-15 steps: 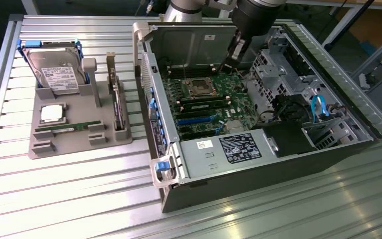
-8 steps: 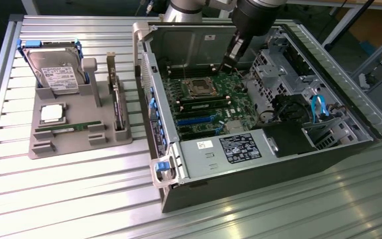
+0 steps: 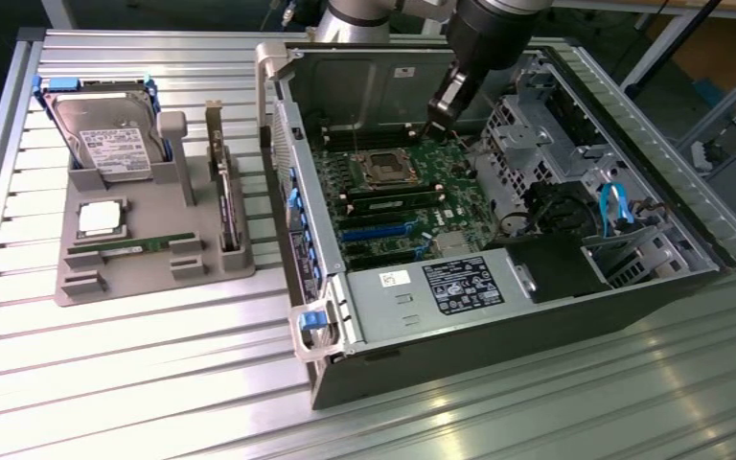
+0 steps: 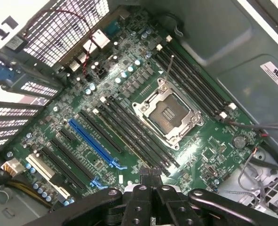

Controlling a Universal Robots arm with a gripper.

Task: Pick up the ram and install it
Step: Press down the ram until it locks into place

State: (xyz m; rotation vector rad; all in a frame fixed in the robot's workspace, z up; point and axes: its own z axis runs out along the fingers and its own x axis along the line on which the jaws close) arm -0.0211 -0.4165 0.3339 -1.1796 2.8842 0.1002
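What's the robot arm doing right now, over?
Gripper shut, empty, above motherboard. One ram on tray, untouched. Case wall and upright expansion card in the way.

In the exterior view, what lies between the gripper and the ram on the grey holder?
In the exterior view, the gripper is inside the computer case. Between it and the ram stand the case's side wall and the upright expansion card.

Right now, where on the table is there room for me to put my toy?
Bare slatted table lies in front of the grey parts tray and the open computer case. The tray itself is crowded: hard drive, processor chip, ram.
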